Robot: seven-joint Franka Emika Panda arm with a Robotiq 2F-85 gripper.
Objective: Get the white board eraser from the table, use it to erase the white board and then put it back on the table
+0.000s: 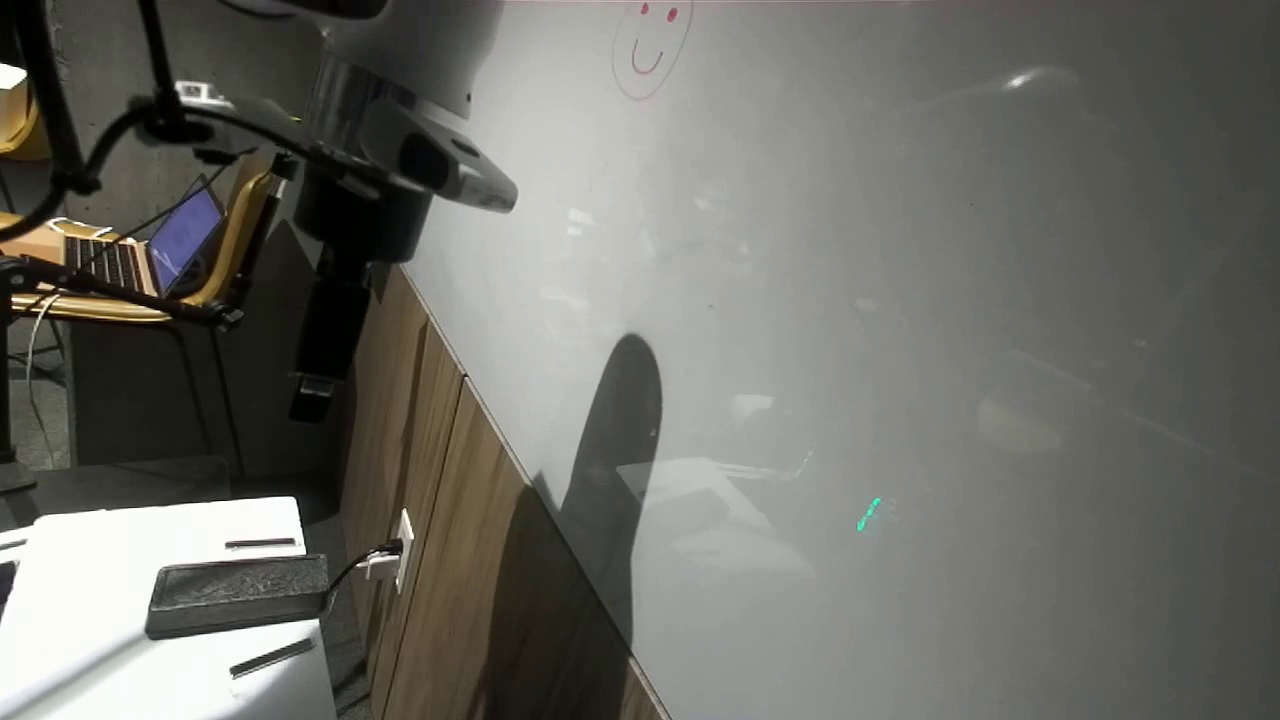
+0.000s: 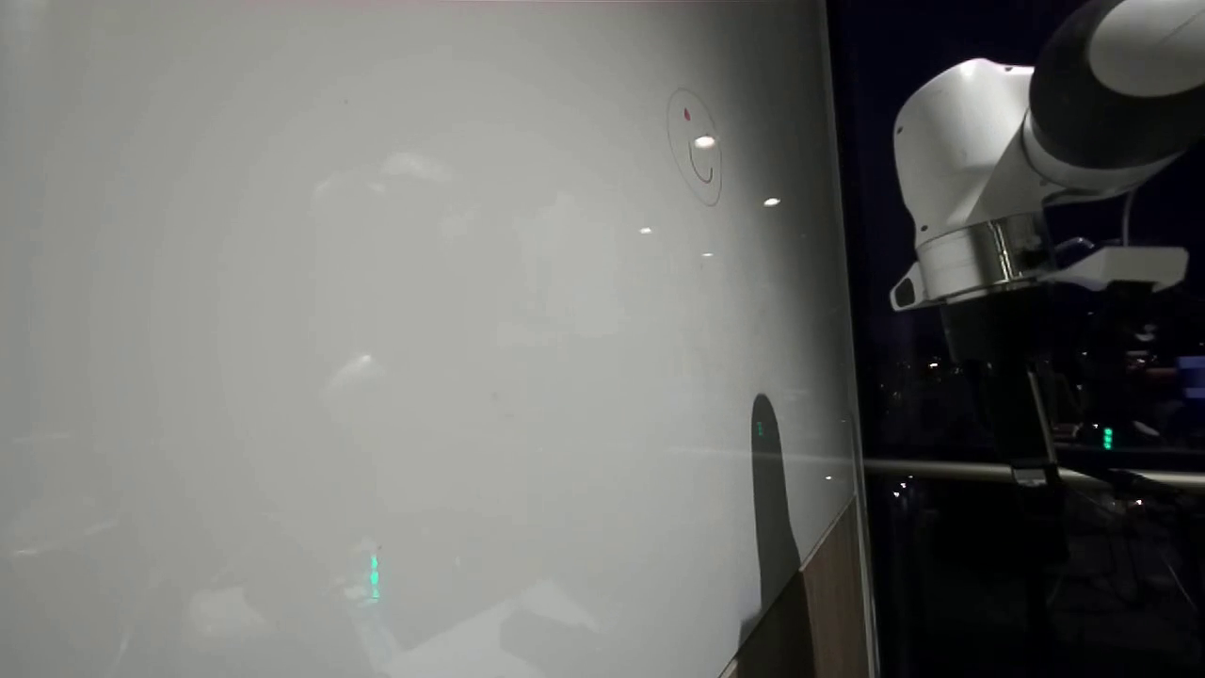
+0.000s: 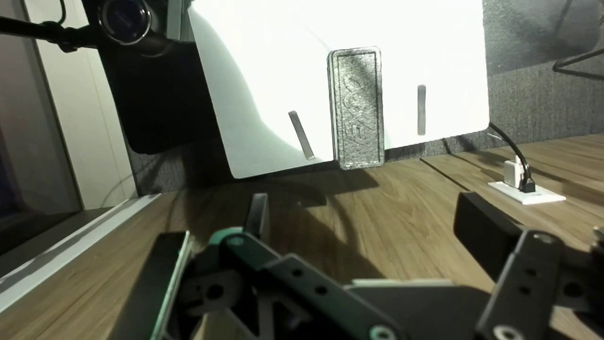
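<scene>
The white board eraser (image 3: 358,111), a dark block with raised lettering, lies flat on the white table (image 3: 264,61), one end reaching slightly past the edge nearest the wooden wall. In an exterior view the eraser (image 1: 240,595) is on the table (image 1: 100,550) at lower left. The white board (image 1: 900,300) bears a red smiley face (image 1: 650,50) near the top; the board (image 2: 424,311) also fills most of an exterior view. My gripper (image 3: 365,219) is open, its fingers wide apart with nothing between them. In an exterior view the gripper (image 1: 313,395) hangs pointing down, above the table and apart from the eraser.
Wood panelling (image 1: 430,560) runs below the board, with a plugged-in wall socket (image 3: 526,192) close to the table. Thin dark strips (image 3: 421,109) lie on either side of the eraser. Behind the arm are a laptop (image 1: 185,235) and a chair (image 1: 245,225).
</scene>
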